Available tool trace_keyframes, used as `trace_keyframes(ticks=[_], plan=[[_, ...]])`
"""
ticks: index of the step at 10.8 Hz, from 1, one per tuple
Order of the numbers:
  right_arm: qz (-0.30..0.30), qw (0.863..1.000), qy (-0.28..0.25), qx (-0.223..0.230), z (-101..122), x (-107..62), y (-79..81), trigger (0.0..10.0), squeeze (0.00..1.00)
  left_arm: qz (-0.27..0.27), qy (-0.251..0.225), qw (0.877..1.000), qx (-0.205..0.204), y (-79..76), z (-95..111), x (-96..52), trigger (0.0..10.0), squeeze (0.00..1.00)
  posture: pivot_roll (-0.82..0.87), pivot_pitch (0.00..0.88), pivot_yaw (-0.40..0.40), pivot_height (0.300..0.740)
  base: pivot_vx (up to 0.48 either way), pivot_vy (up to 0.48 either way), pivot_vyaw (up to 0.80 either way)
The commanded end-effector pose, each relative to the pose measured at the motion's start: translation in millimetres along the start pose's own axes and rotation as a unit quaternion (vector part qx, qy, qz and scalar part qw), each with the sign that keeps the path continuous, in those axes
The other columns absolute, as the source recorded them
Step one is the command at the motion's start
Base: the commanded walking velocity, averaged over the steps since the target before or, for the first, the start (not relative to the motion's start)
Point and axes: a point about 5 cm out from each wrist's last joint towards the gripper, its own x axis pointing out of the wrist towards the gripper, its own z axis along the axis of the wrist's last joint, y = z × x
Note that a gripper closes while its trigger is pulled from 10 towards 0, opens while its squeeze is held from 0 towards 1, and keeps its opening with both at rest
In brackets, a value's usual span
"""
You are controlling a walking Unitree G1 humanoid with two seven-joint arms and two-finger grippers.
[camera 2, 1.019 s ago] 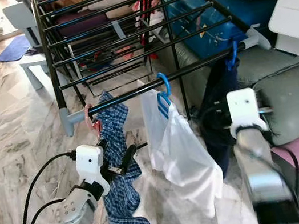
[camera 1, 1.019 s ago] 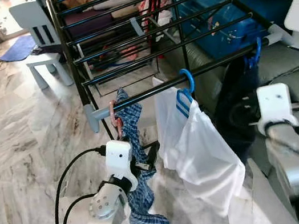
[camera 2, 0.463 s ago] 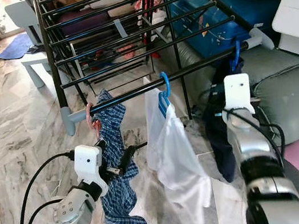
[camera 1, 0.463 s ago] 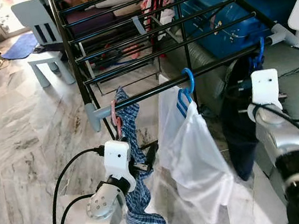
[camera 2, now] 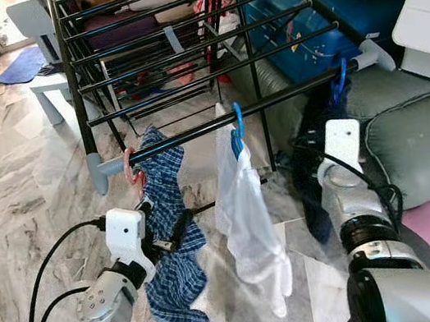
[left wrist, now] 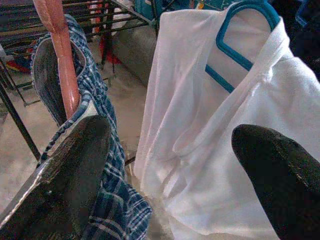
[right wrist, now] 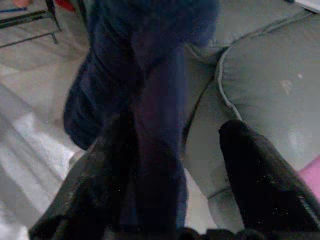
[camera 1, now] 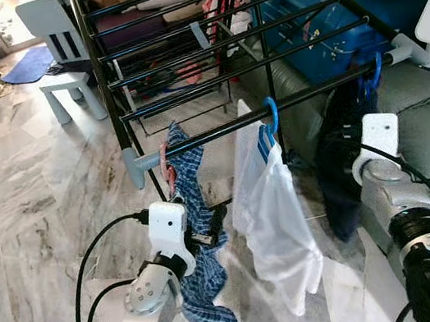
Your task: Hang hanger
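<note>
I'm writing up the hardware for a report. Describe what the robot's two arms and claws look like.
Both arms are silver metal with rounded joint segments. Each wrist carries a white boxy camera housing. Black cables loop out from the left arm and run along the right arm. The left claw has two long black fingers with matte, slightly scuffed surfaces; the right claw has the same black fingers.

No readable text, labels or numbers anywhere.

We counted three hangers on the near rail: one pink hanger (camera 1: 165, 160), two blue hangers (camera 1: 267, 123) (camera 1: 369, 77). Three garments hung there: plaid (camera 1: 202, 263), white (camera 1: 281, 228), dark (camera 1: 342, 180).
</note>
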Motion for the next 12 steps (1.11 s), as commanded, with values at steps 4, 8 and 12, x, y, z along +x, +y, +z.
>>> trace_keyframes(ticks=[4,8,12], plan=[[-0.014,1.000,-0.017,-0.011,4.9,3.1,-7.6,0.0,0.00,0.001,0.004,1.000,-0.002,-1.6,-1.0,0.8,10.0,0.00,-0.04,0.134,0.035,0.740,0.000,0.000,0.00],[-0.003,0.998,-0.045,-0.046,9.1,3.6,-7.8,0.0,0.00,0.004,0.004,1.000,-0.006,-2.4,-1.8,2.6,10.0,0.00,-0.04,0.126,0.029,0.740,0.000,0.000,0.00],[0.010,0.995,-0.076,-0.065,8.6,2.1,-8.5,0.0,0.00,0.004,0.005,1.000,-0.004,-2.3,-2.1,4.2,10.0,0.00,-0.04,0.121,0.028,0.740,0.000,0.000,0.00]])
